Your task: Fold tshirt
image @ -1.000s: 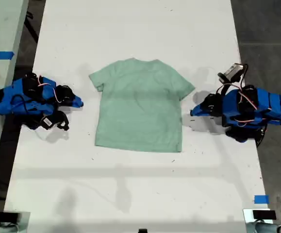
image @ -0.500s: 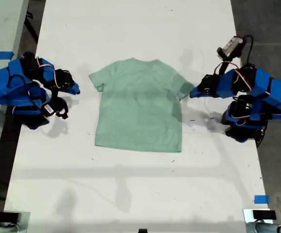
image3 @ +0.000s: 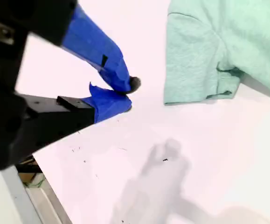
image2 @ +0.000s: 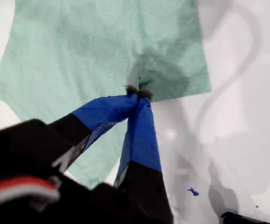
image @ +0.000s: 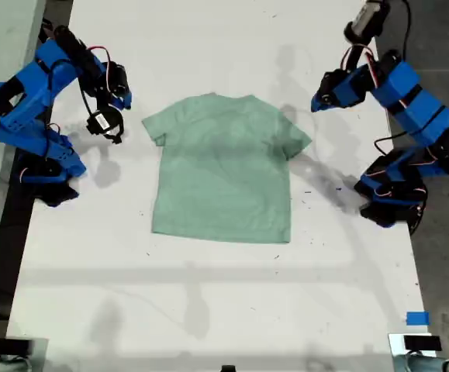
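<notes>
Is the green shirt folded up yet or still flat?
Still flat. The tshirt lies spread on the table, both sleeves out, no fold in it. Neither gripper holds it.

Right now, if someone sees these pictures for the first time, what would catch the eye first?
The mint tshirt lies flat and unfolded in the middle of the white table. My first gripper hangs near the sleeve on the exterior view's right, my second gripper near the sleeve on its left. Both look shut and empty.

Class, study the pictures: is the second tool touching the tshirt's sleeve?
Apart. The second wrist view shows a strip of bare white table between my second tool and the nearest edge of the tshirt.
</notes>
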`<act>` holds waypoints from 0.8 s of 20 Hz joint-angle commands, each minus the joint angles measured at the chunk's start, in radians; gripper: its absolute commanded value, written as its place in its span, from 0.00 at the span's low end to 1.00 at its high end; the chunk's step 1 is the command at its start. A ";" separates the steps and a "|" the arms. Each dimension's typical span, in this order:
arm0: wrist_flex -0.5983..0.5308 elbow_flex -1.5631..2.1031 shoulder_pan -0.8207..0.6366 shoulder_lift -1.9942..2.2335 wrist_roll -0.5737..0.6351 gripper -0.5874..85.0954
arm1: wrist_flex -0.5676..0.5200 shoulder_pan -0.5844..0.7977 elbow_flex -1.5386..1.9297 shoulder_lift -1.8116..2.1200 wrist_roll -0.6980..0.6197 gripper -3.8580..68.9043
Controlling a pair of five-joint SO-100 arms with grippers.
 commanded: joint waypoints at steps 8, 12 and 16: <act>0.011 -0.106 -0.043 -0.063 0.029 0.01 | -0.038 0.087 -0.002 -0.069 -0.164 0.42; 0.014 -0.106 -0.044 -0.063 0.034 0.01 | -0.276 0.107 0.318 -0.069 -0.183 0.44; 0.014 -0.094 -0.052 -0.063 0.038 0.01 | -0.482 0.158 0.531 -0.092 -0.213 0.42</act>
